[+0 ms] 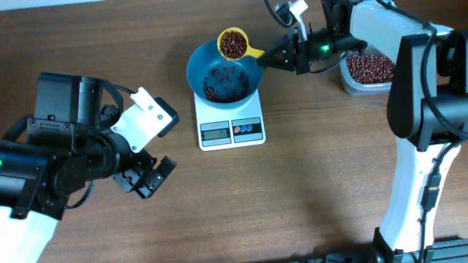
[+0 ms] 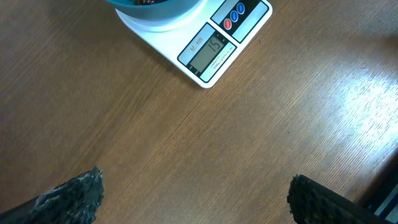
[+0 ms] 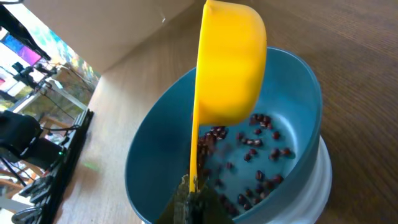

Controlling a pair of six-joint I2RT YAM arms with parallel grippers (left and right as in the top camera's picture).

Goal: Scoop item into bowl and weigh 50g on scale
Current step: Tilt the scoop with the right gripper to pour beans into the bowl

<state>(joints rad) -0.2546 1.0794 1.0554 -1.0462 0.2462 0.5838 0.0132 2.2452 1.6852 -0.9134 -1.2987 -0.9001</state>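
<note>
Right gripper [image 1: 272,55] was clamped on the handle of the yellow scoop [image 1: 247,50], which carried beans [image 1: 233,44] at the twelve o'clock rim of the blue bowl [image 1: 196,69] on the scale [image 1: 219,117]. The pouring step seemed in hand; the next move called for a slow tip while watching the display. Left gripper [image 1: 152,177] sat wide at seven o'clock.

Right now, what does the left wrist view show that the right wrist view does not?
Only left wrist: the display and the red and blue buttons, with the open left gripper above the table. Only right wrist: the yellow scoop, its handle in the shut right gripper, tilted over the bowl's inside. Both: the blue bowl sitting on the white scale.
</note>
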